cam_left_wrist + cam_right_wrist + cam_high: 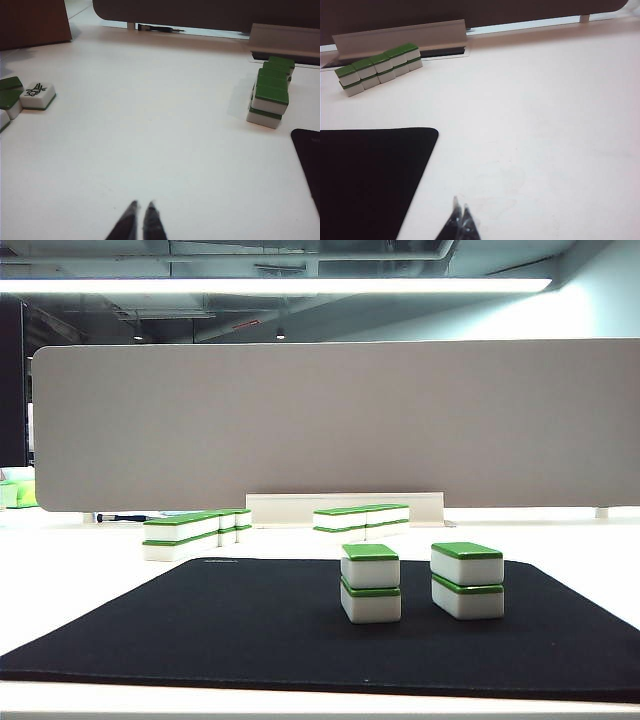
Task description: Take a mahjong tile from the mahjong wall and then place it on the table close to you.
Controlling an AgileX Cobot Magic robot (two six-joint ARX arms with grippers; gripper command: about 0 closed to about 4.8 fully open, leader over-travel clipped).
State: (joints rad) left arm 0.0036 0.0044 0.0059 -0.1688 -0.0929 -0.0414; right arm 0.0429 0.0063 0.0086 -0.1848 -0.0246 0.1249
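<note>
Overhead, ceiling strip light (270,285); left end effector (139,206) and right end effector (459,209) closed over glossy table (90,570).

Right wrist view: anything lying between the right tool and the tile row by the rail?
Only bare white table between the right tool and the tile row; the black mat lies beside that stretch.

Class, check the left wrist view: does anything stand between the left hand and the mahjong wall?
Nothing visible does. Only bare white table lies between the shut left hand and the mahjong wall. The right hand, also shut, is over bare table near the black mat.
</note>
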